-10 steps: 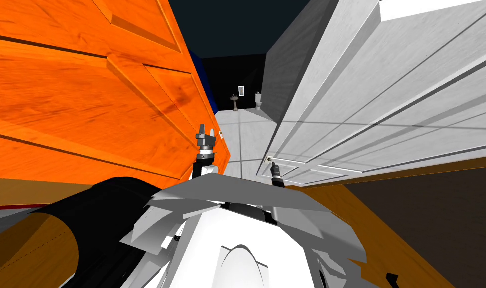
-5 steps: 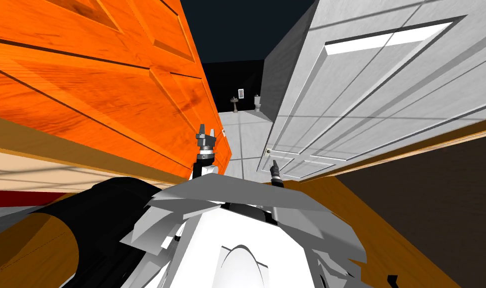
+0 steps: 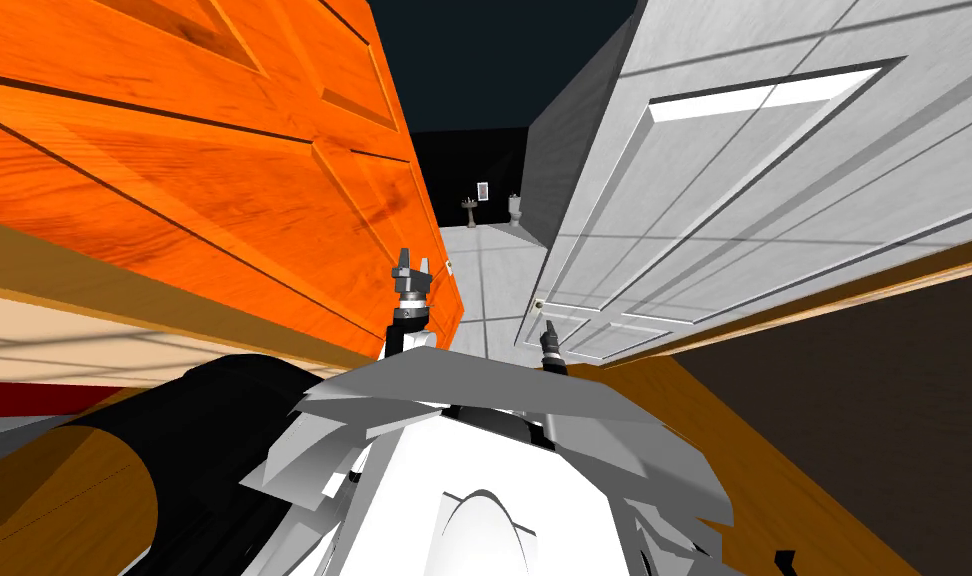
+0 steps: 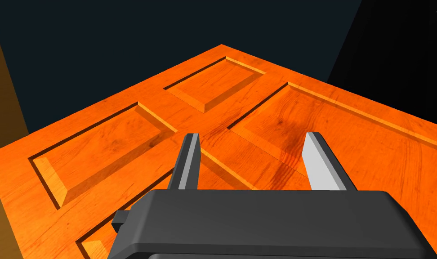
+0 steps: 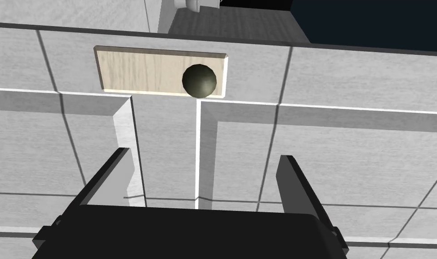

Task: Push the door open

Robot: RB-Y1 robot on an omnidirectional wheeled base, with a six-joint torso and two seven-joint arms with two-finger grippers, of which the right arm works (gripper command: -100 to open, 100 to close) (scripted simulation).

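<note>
Right hand (image 5: 203, 154), wide and empty, faces the white door (image 5: 348, 148) on my right, near its dark knob (image 5: 199, 80), likely for leverage. Left hand (image 4: 253, 135), equally wide, faces the orange door (image 4: 100, 139).

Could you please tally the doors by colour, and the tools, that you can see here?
Orange door: 1
White door: 1
Tools, both open (left tool, right tool): 2
Total: 4

Both arms reaching forward, left gripper (image 3: 413, 264) ahead with jaws parted, right gripper (image 3: 548, 331) behind, jaws parted
</note>
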